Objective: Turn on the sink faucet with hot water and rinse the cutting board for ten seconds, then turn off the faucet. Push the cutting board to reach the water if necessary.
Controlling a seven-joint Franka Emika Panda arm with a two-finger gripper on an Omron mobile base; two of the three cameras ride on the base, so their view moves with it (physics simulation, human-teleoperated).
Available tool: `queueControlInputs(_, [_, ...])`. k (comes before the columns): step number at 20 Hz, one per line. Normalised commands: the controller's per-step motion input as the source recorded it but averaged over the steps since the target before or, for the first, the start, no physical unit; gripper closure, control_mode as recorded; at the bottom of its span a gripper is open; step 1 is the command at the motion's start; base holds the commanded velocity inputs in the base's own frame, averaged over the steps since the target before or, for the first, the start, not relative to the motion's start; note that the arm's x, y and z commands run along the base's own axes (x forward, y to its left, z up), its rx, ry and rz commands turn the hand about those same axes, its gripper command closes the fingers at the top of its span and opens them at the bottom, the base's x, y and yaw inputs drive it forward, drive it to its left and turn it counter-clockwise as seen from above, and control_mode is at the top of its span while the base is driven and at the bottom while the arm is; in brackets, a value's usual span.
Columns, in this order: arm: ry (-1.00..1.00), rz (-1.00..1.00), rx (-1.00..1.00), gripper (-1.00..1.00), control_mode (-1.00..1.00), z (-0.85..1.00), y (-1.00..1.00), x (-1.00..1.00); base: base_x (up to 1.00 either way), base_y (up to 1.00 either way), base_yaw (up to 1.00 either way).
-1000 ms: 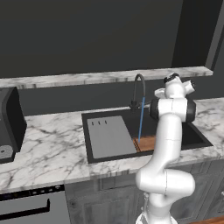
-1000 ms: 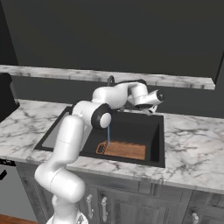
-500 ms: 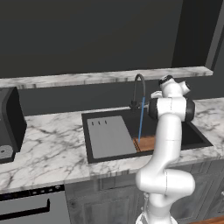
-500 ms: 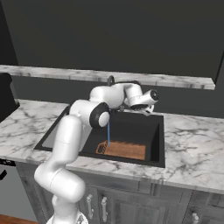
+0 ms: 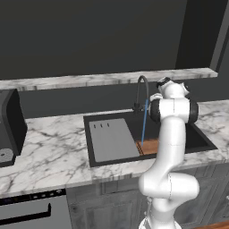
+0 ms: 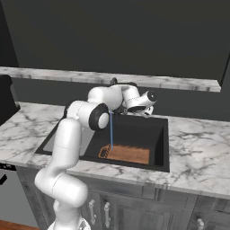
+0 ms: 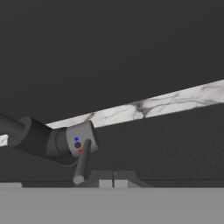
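The sink faucet arches over the black sink. From its spout a thin blue stream of water falls onto the left end of the brown cutting board, which lies flat on the basin floor. In the right base view the water hits the cutting board near its left edge. My gripper hovers over the sink's back rim, right of the faucet. In the hand view my gripper is shut and empty, just right of the faucet's lever.
A grey slab with three slots lies in the left half of the sink. A dark appliance stands on the marble counter at far left. A marble ledge runs along the wall behind the faucet.
My hand has drifted a little to the left, toward the faucet. The water keeps running onto the board, which has not moved.
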Motion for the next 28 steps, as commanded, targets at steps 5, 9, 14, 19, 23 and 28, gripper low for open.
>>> queueControlInputs(5, [0.0, 0.0, 0.0, 1.0, -1.0, 0.0, 0.0, 0.02, 0.0, 0.0, 0.0])
queueControlInputs(9, [0.0, 0.0, 0.0, 1.0, -1.0, 0.0, 0.0, 0.0, 0.0, 0.0, 0.0])
queueControlInputs(14, [0.0, 0.0, 0.0, 1.0, -1.0, 0.0, 0.03, 0.0, 0.0, 0.0, 0.0])
queueControlInputs(19, [0.0, 0.0, 0.0, 1.0, -1.0, 0.0, 0.1, 0.0, 0.0, 0.0, 0.0])
queueControlInputs(23, [0.0, 0.0, 0.0, 1.0, -1.0, 0.0, 0.21, 0.0, 0.0, 0.0, 0.0])
queueControlInputs(28, [0.0, 0.0, 0.0, 1.0, -1.0, 0.0, 0.21, 0.0, 0.0, 0.0, 0.0])
